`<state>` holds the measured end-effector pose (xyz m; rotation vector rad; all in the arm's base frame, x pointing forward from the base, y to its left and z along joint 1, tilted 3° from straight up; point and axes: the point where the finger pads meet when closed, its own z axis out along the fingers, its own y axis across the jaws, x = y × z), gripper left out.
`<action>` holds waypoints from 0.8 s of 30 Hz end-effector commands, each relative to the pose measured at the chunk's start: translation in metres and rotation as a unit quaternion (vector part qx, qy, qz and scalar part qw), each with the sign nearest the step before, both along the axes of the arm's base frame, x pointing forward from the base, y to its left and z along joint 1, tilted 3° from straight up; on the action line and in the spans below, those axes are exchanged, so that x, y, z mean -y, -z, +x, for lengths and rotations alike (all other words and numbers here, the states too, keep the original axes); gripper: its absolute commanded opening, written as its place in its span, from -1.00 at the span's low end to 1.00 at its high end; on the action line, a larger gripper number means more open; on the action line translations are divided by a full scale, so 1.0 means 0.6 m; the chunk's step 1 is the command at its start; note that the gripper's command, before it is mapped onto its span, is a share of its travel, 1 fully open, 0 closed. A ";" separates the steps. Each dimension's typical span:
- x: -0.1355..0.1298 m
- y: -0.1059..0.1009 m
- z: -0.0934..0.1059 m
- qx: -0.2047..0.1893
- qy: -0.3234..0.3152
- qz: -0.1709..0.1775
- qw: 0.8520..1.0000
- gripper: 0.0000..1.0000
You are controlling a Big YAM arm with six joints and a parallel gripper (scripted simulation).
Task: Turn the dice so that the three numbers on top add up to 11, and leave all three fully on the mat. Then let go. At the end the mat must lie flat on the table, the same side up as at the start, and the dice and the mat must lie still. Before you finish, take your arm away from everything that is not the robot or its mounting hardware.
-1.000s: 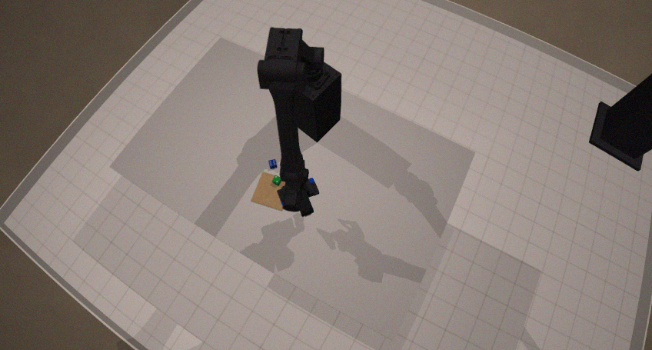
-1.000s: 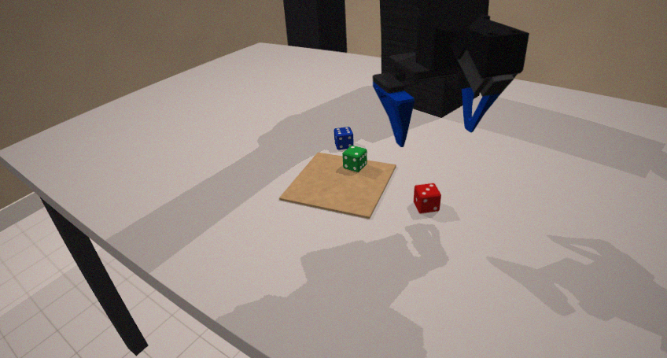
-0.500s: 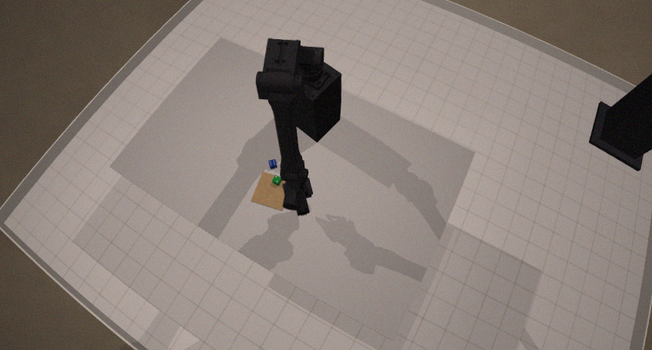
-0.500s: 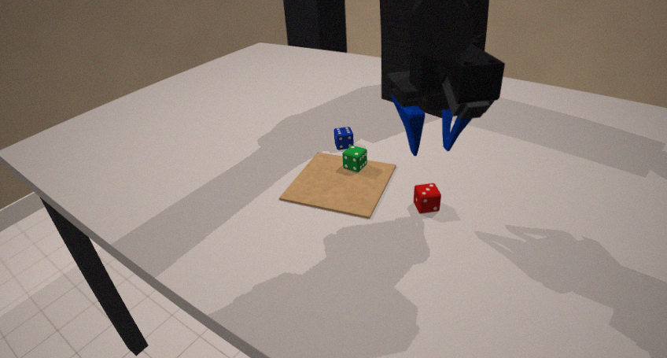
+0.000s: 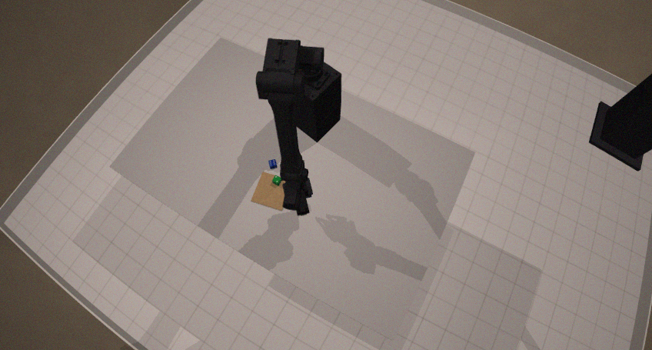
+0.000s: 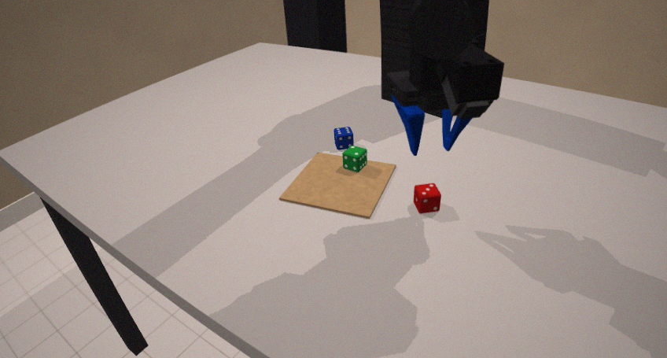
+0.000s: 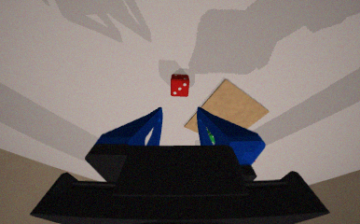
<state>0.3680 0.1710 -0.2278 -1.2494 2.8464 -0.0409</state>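
Observation:
The tan mat point(image 5: 265, 195) point(image 6: 322, 188) point(image 7: 230, 104) lies flat. The green die point(image 5: 277, 180) point(image 6: 355, 159) stands on it near its back edge, two pips on top; a bit shows through a finger's gap in the wrist view. The blue die point(image 5: 272, 164) point(image 6: 344, 138) is on the table just behind the mat, six on top. The red die point(image 6: 426, 198) point(image 7: 180, 86) is on the table right of the mat in the exterior view, three on top; the arm hides it in the top view. My gripper point(image 6: 431, 152) point(image 7: 179, 111) is partly open, empty, above table height and behind the red die.
The arm's black base point(image 5: 320, 104) stands behind the dice. The table's edge point(image 6: 154, 277) runs along the left and front in the exterior view. A dark post point(image 6: 315, 15) stands beyond the table. Arm shadows fall around the mat and red die.

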 end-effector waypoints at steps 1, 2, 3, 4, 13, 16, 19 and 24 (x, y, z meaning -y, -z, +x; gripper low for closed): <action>-0.018 -0.028 0.030 0.025 0.001 0.013 1.000 -0.11; -0.018 -0.028 0.030 0.025 0.001 0.013 1.000 -0.11; -0.018 -0.028 0.030 0.025 0.001 0.013 1.000 -0.11; -0.018 -0.028 0.030 0.025 0.001 0.013 1.000 -0.11; -0.018 -0.028 0.030 0.025 0.001 0.013 1.000 -0.11; -0.018 -0.028 0.030 0.026 0.001 0.013 1.000 -0.11; -0.020 -0.028 0.034 0.029 0.002 0.015 0.999 -0.11; -0.021 -0.025 0.037 0.030 0.002 0.015 0.999 -0.11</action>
